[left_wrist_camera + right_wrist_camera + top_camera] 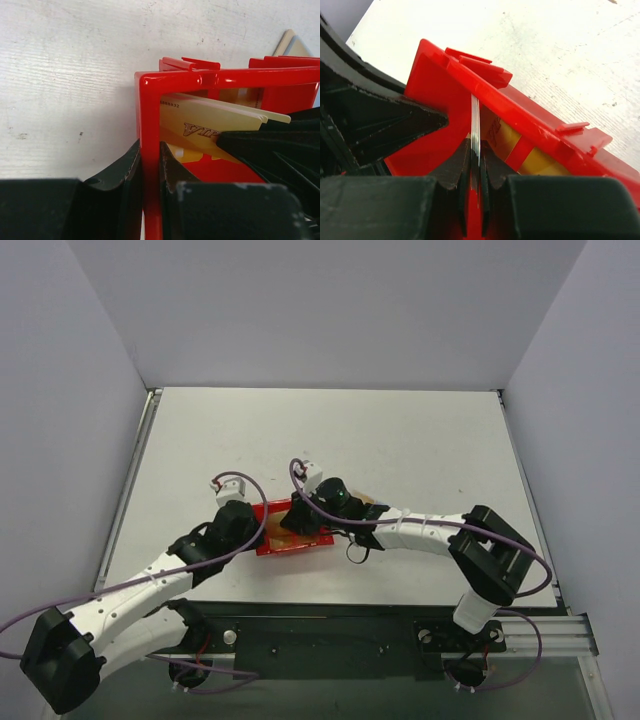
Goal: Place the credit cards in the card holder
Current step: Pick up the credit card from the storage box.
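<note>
Gold-yellow cards (210,122), embossed numbers and "VIP" lettering, stacked in red bin (150,100) mid-worktop (400,440); right end effector (476,152) pinching a few cards edge-on inside it; left end effector (150,155) clamped on bin wall. Tan card holder (292,45) on worktop just past bin's right end.

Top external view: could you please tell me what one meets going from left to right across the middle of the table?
left gripper, clamped on the bin's left wall → red bin → card holder, just right of the bin.
</note>
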You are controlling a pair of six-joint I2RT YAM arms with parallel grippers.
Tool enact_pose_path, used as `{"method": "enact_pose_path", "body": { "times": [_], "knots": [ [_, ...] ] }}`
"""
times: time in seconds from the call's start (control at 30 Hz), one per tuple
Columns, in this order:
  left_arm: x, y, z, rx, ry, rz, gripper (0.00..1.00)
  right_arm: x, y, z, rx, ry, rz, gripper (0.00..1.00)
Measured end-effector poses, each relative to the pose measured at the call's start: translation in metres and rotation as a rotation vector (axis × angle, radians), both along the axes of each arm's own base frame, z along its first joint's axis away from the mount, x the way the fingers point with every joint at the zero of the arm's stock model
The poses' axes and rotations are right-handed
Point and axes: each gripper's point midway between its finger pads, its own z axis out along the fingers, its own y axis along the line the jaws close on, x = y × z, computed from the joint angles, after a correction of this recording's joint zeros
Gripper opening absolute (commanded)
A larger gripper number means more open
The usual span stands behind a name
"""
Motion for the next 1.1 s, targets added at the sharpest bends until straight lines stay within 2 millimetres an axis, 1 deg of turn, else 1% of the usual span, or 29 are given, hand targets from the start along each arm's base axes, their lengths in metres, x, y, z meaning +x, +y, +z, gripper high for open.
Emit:
{"method": "enact_pose_path", "body": {
  "times": [0.13, 0.3, 0.4, 0.47, 0.5, 0.63, 0.8, 0.9, 0.97, 1.0, 1.03, 1.07, 1.1],
  "knots": [
    [0.011, -0.001, 0.003, -0.016, 0.039, -0.028, 0.03, 0.005, -0.013, 0.002, 0.007, 0.000, -0.028, 0.00],
    [0.029, 0.004, 0.003, 0.015, 0.078, -0.040, 0.02, 0.016, -0.032, 0.005, 0.023, 0.002, -0.088, 0.00],
    [0.038, 0.007, -0.001, 0.040, 0.100, -0.039, 0.02, 0.019, -0.043, 0.005, 0.028, 0.004, -0.128, 0.00],
    [0.039, 0.010, -0.007, 0.056, 0.117, -0.041, 0.02, 0.022, -0.049, 0.008, 0.035, 0.000, -0.150, 0.00],
    [0.040, 0.011, -0.010, 0.063, 0.127, -0.041, 0.02, 0.024, -0.049, 0.011, 0.043, -0.004, -0.157, 0.00],
    [0.040, 0.015, -0.019, 0.080, 0.155, -0.038, 0.02, 0.031, -0.050, 0.033, 0.101, -0.037, -0.184, 0.00],
    [0.048, 0.032, -0.023, 0.085, 0.168, 0.018, 0.06, 0.038, -0.056, 0.059, 0.155, -0.075, -0.213, 0.00],
    [0.054, 0.047, -0.026, 0.095, 0.177, 0.069, 0.14, 0.044, -0.063, 0.067, 0.170, -0.086, -0.234, 0.00],
    [0.059, 0.060, -0.026, 0.103, 0.179, 0.111, 0.24, 0.046, -0.067, 0.070, 0.177, -0.088, -0.243, 0.00],
    [0.062, 0.066, -0.027, 0.106, 0.180, 0.131, 0.33, 0.046, -0.068, 0.070, 0.180, -0.087, -0.246, 0.00],
    [0.063, 0.071, -0.026, 0.109, 0.179, 0.147, 0.38, 0.046, -0.070, 0.070, 0.182, -0.084, -0.249, 0.00],
    [0.065, 0.075, -0.026, 0.111, 0.179, 0.159, 0.45, 0.046, -0.072, 0.070, 0.184, -0.078, -0.249, 0.00],
    [0.066, 0.077, -0.026, 0.109, 0.177, 0.168, 0.49, 0.046, -0.073, 0.069, 0.186, -0.072, -0.249, 0.00]
  ]
}}
